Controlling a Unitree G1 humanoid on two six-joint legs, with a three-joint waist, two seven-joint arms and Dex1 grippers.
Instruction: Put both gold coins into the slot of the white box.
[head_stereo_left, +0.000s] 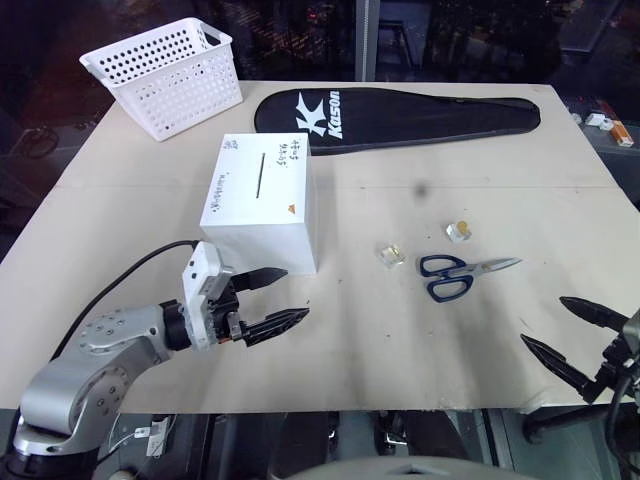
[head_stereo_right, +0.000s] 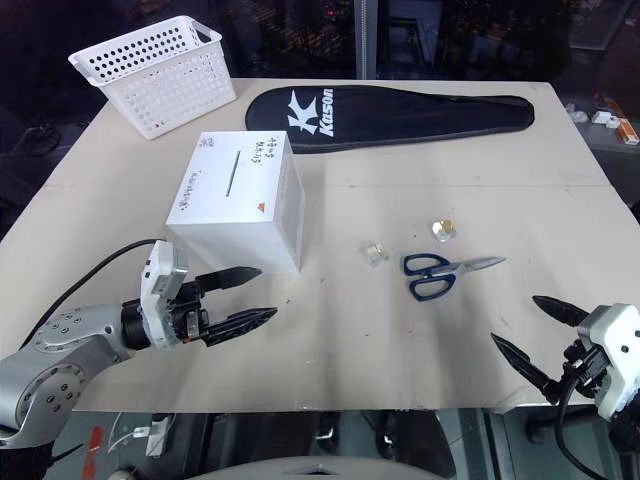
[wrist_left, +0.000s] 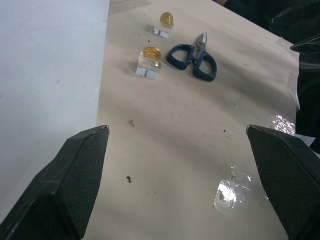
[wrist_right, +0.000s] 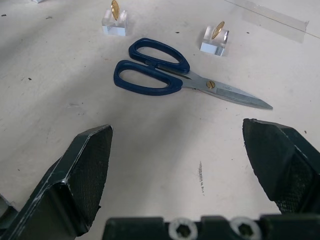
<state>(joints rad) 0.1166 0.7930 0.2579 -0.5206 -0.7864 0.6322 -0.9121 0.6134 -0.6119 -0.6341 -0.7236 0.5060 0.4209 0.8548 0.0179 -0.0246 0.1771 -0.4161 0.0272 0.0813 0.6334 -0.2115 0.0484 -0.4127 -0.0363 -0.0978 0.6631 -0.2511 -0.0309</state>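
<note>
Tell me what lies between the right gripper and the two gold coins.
The blue-handled scissors lie between the open right gripper and the gold coins, seen in the right wrist view; otherwise bare table.

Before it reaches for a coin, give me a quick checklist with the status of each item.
1. Left pincer open and empty: ok.
2. Right pincer open and empty: ok.
3. Both gold coins on the table, each upright on its clear case, nothing covering them: ok.
4. Slot on top of the white box unobstructed: ok.
5. Scissors clear of the coins: not ok; they lie close beside both and could get bumped.
6. Slot wide enough for a coin with its case: cannot tell.
</note>
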